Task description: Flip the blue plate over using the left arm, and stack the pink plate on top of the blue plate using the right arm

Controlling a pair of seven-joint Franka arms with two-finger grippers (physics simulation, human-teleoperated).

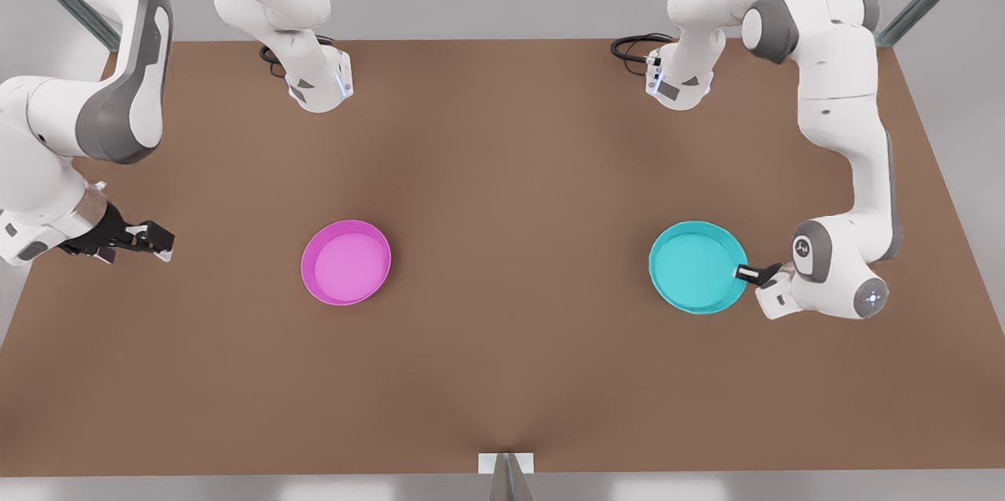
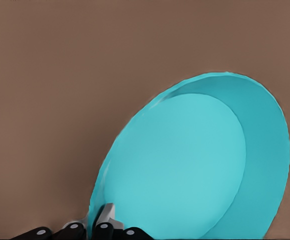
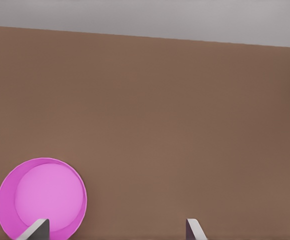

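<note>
The blue plate (image 1: 695, 265) lies on the brown table (image 1: 502, 171) at the front view's right, hollow side up. My left gripper (image 1: 744, 273) is at its right rim, fingers shut on the edge. In the left wrist view the blue plate (image 2: 195, 165) looms large, and the left gripper (image 2: 97, 224) pinches its rim. The pink plate (image 1: 346, 262) rests hollow side up at the front view's left. My right gripper (image 1: 153, 238) hovers open well to the left of it, apart from it. In the right wrist view the pink plate (image 3: 41, 198) lies ahead of the open right gripper (image 3: 115, 230).
The two plates lie far apart, with bare brown table between and around them. Both arm bases (image 1: 318, 85) (image 1: 679, 81) stand at the table's far edge. A small grey bracket (image 1: 506, 469) sits at the near edge.
</note>
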